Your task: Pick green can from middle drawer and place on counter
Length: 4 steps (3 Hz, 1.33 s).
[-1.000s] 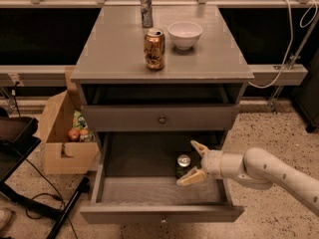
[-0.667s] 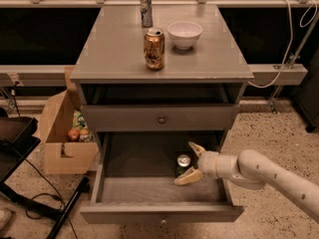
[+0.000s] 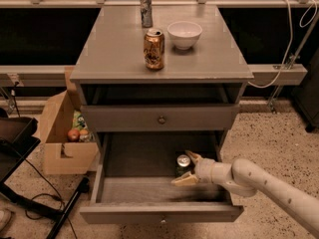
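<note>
The green can (image 3: pixel 182 164) stands upright in the right part of the open middle drawer (image 3: pixel 149 190), its silver top showing. My gripper (image 3: pixel 188 168) reaches into the drawer from the right. Its fingers are open, one finger (image 3: pixel 193 157) behind the can and the other (image 3: pixel 184 180) in front of it, so the can sits between them. The counter (image 3: pixel 119 54) is the grey cabinet top above.
On the counter stand an orange-gold can (image 3: pixel 154 49), a white bowl (image 3: pixel 184 34) and a slim silver-grey can (image 3: pixel 145 9). A shut drawer (image 3: pixel 161 118) sits above the open one. A cardboard box (image 3: pixel 62 133) with items stands on the floor at left.
My gripper has moved a little left, farther around the green can. The can has not moved.
</note>
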Tool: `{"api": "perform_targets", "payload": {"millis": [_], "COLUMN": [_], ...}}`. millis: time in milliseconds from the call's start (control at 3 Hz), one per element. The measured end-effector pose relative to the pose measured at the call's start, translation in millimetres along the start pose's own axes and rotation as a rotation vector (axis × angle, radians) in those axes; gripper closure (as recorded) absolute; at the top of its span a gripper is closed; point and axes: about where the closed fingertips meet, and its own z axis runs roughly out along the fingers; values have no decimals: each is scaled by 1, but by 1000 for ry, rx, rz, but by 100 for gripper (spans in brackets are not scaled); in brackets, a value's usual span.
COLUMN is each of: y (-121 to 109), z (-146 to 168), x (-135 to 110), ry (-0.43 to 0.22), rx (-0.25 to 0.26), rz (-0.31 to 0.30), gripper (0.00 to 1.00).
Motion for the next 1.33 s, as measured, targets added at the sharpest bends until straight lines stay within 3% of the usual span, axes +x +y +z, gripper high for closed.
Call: {"api": "perform_targets", "payload": {"millis": [333, 667, 1000, 1333], "y": [9, 28, 43, 58], "z": [4, 8, 2, -25], "x": [33, 51, 25, -41], "ry": [15, 9, -46, -134], "rx": [8, -7, -57, -135], "rz": [56, 142, 225, 283], "gripper": [36, 59, 82, 100]}}
